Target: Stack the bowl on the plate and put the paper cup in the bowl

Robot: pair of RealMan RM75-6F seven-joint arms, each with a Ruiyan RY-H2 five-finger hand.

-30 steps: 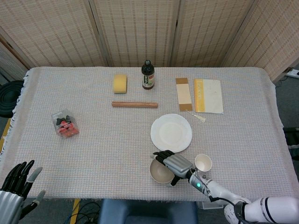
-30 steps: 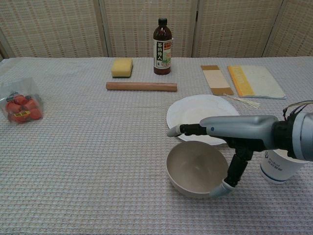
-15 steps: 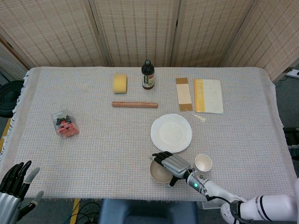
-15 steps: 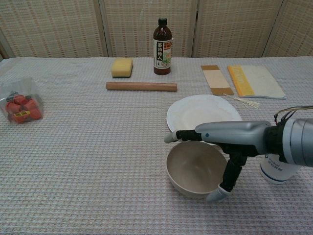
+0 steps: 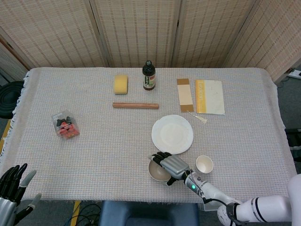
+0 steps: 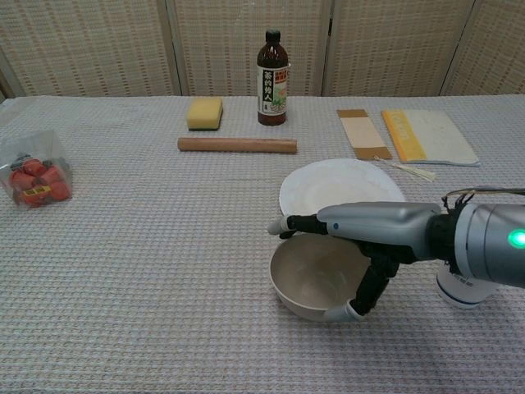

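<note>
The beige bowl (image 5: 157, 172) (image 6: 308, 277) sits near the table's front edge, just below the white plate (image 5: 172, 133) (image 6: 340, 185). My right hand (image 5: 172, 165) (image 6: 369, 234) lies across the bowl's right side. Its fingers (image 6: 283, 225) reach over the far rim and the thumb presses the near rim, so it grips the bowl. The white paper cup (image 5: 204, 164) (image 6: 461, 287) stands upright to the right of the bowl, partly hidden by my forearm in the chest view. My left hand (image 5: 13, 184) hangs off the table's front left corner, fingers spread and holding nothing.
A wooden stick (image 5: 135, 105), a yellow sponge (image 5: 121, 84) and a dark bottle (image 5: 149, 76) lie beyond the plate. A booklet (image 5: 209, 96) and a brown card (image 5: 185, 94) are at the back right. A bag of red items (image 5: 65, 125) lies at the left.
My right hand has shifted slightly left, and the bowl has moved a little left with it. My left hand has hardly moved at the corner.
</note>
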